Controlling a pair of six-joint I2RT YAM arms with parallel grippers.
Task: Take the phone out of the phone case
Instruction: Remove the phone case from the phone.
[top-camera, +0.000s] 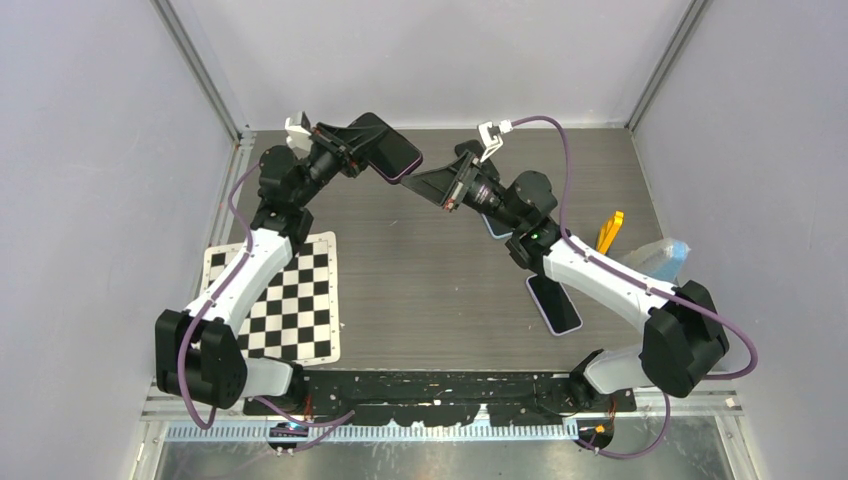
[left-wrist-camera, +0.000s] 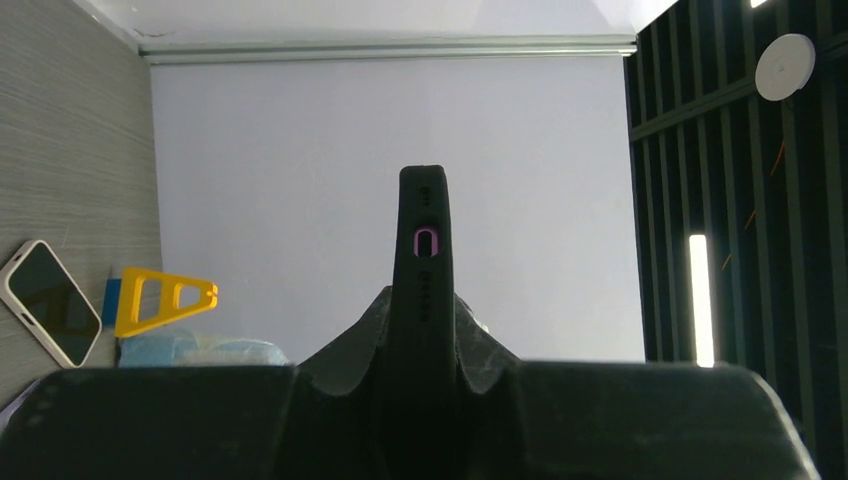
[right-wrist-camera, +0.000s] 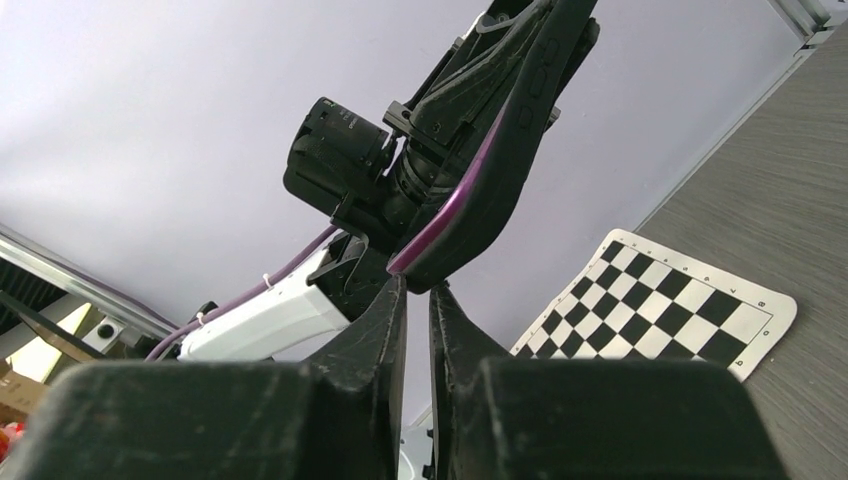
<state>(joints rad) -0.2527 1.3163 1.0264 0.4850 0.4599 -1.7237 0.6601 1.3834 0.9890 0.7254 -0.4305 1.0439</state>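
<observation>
grey table (top-camera: 430, 290), left claw (top-camera: 360, 140) holding phone (top-camera: 398, 155) up over far edge, narrow right claw (top-camera: 420, 183) touching its corner

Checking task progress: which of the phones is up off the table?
The black-cased phone, clamped in the left gripper; the white-edged phone lies flat on the table.

Your table (top-camera: 430, 300) is a dark grey top with a wood grain. On its left side a black-and-white checkerboard sheet (top-camera: 285, 300) lies flat, reaching close to the front edge. On the right side a phone with a pale rim (top-camera: 554, 303) lies face up, its dark screen showing. Further back there is a flat bluish item (top-camera: 493, 230), mostly hidden and not identifiable. Near the right edge a yellow triangular stand (top-camera: 609, 231) sits just beside a crumpled blue-and-clear packet (top-camera: 662, 260). You cannot tell whether they touch.
</observation>
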